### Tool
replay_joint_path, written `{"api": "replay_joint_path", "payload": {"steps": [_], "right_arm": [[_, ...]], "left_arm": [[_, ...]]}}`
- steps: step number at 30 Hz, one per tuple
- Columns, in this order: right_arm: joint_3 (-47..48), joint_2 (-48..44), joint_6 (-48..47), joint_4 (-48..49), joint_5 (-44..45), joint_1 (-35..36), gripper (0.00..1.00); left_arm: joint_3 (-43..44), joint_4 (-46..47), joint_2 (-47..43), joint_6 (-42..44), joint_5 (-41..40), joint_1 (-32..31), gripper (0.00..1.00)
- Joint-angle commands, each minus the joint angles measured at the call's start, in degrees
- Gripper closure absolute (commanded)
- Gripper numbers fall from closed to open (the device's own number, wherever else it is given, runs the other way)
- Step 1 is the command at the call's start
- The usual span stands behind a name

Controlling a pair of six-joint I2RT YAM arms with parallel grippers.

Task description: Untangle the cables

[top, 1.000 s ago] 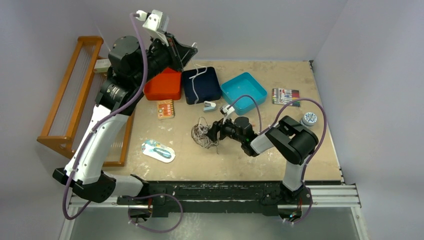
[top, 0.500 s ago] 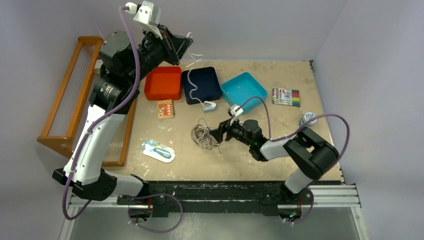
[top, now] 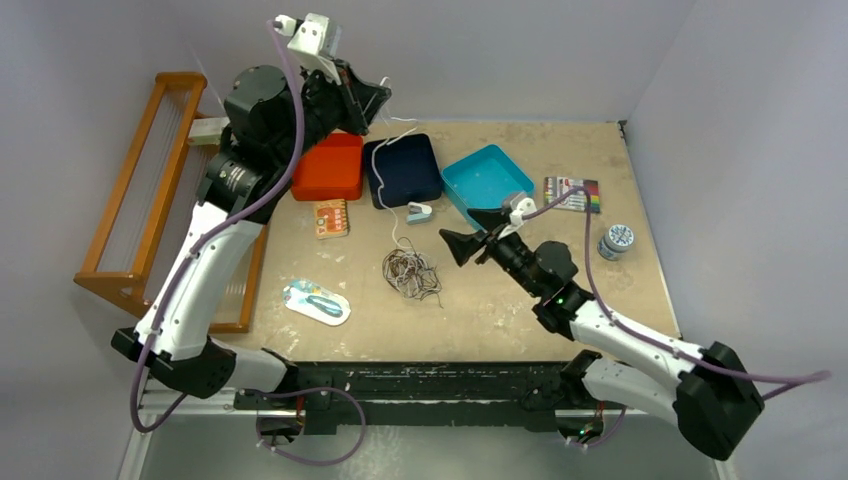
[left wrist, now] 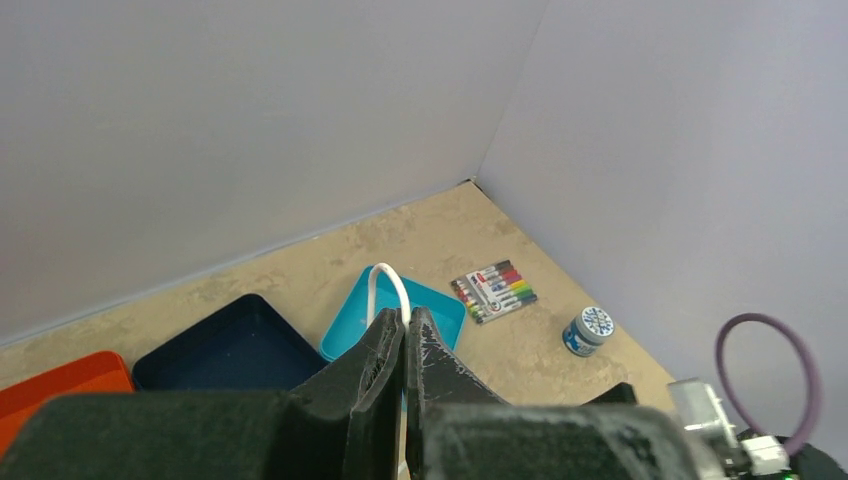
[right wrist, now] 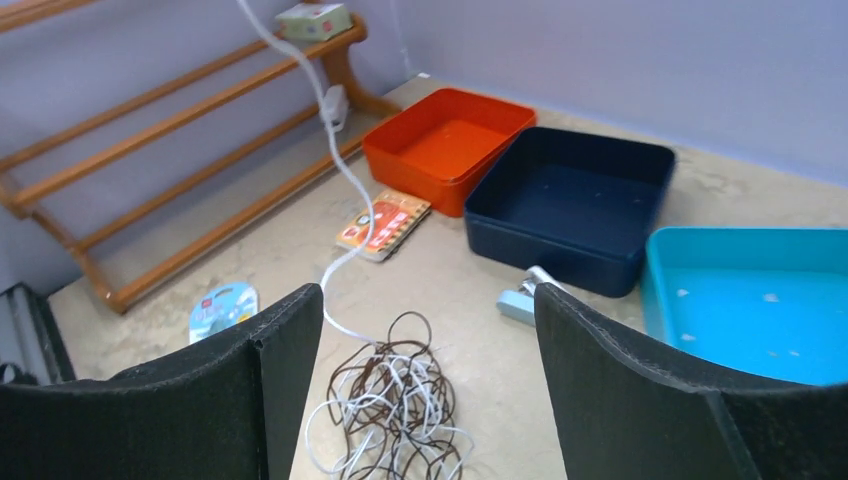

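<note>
Currently: left gripper (top: 374,98) is hanging high over the far left of the table (top: 460,322), jaws pressed together on a white cable (left wrist: 386,284); the pinched stretch is hiding between the fingers. That cable is trailing down across the navy tray (top: 418,172) into the tangle (top: 410,272) of white and brown cables lying mid-table. Right gripper (right wrist: 427,300) is hovering just right of the tangle, jaws standing wide, gripping nothing. Individual crossings within the tangle are proving too fine to separate.
</note>
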Motion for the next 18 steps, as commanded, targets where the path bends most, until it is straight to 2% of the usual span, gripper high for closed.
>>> {"api": "replay_joint_path", "payload": {"steps": [1,6,18], "right_arm": [[5.4,-5.0,-1.3,-9.7,10.9,0.1,0.22],[8.9,-7.5,-1.8,-15.5,15.6,0.1,0.22],[11.4,-7.1,-3.4,-16.5,18.7,0.1,0.22]], "left_arm": [[-0.7,3.2,1.5,1.5,-1.5,-0.2,1.0],[0.1,3.8,4.2,2.0,-3.6,-0.2,1.0],[9.7,3.3,15.0,5.3,-12.4,-0.2,1.0]]}}
